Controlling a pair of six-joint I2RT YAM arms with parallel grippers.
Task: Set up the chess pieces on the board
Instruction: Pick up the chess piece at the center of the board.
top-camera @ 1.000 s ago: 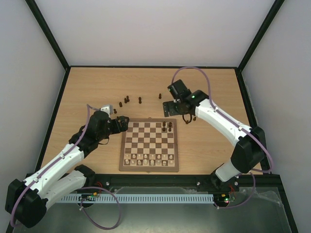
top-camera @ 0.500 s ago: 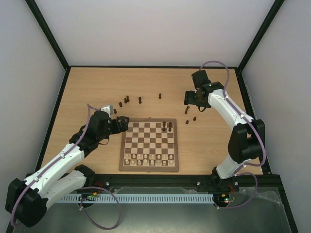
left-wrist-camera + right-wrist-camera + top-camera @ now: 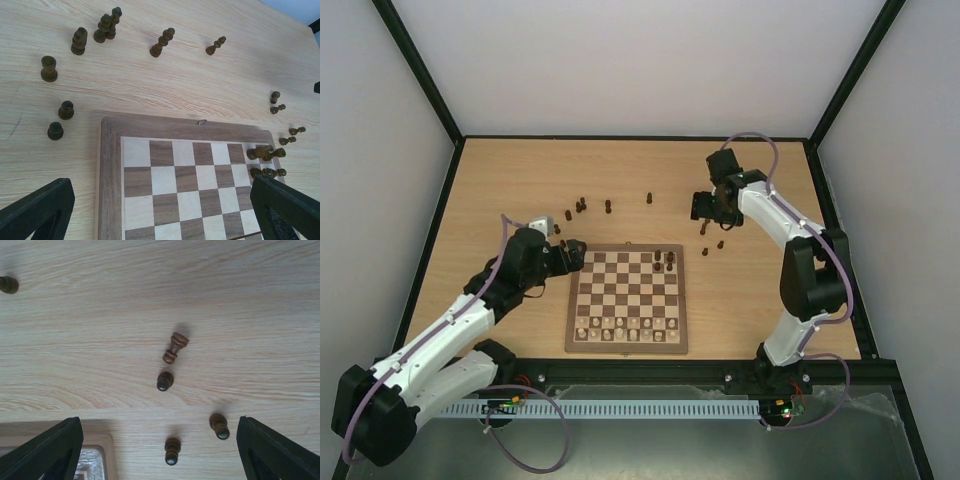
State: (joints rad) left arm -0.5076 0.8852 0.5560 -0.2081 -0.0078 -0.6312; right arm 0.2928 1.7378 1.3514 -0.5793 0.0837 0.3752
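Observation:
The board [image 3: 627, 300] lies in the middle of the table, and its far left corner [image 3: 112, 150] shows in the left wrist view. Dark chess pieces stand loose behind it: a group at the left [image 3: 580, 206], singles [image 3: 608, 207] [image 3: 648, 197], and several at the right [image 3: 705, 229]. A few dark ones [image 3: 664, 260] stand on the board's far right squares [image 3: 262, 152]. My left gripper [image 3: 572, 250] [image 3: 160, 215] hangs open over the far left corner, holding nothing. My right gripper [image 3: 712, 212] [image 3: 160, 460] is open above the right-hand pieces, with two pawns [image 3: 171, 451] [image 3: 219, 426] between its fingers and untouched.
Pale cream chessmen [image 3: 625, 330] fill the board's near rows. A tilted dark piece [image 3: 175, 347] and another pawn [image 3: 165, 381] sit just beyond the right fingers. Loose dark pieces [image 3: 49, 68] [image 3: 66, 110] stand left of the board corner. Black frame rails edge the table.
My right arm swung from the board's far right corner out to the right and then just a little back, ending over the loose pieces there, its jaws narrowing slightly. The left arm stayed put.

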